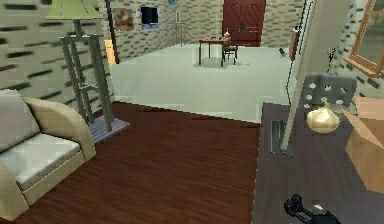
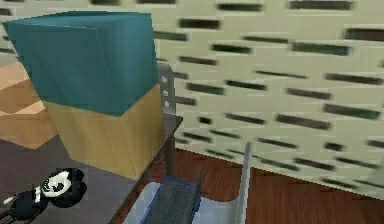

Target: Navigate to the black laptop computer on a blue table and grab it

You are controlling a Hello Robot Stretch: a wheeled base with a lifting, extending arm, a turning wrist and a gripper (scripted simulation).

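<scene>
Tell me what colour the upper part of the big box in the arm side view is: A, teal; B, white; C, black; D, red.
A: the box standing on the dark table is teal over its upper part and light tan below.

Soft, even light in both views: pale far floor (image 1: 190,75) brightest, dark wood floor (image 1: 170,165) and desk (image 1: 300,170) dim beside it, brick wall (image 2: 290,90) flatly lit, box (image 2: 95,60) darker on its narrow side face, wooden frame (image 1: 296,90) leaning near the forward view's right edge.
</scene>
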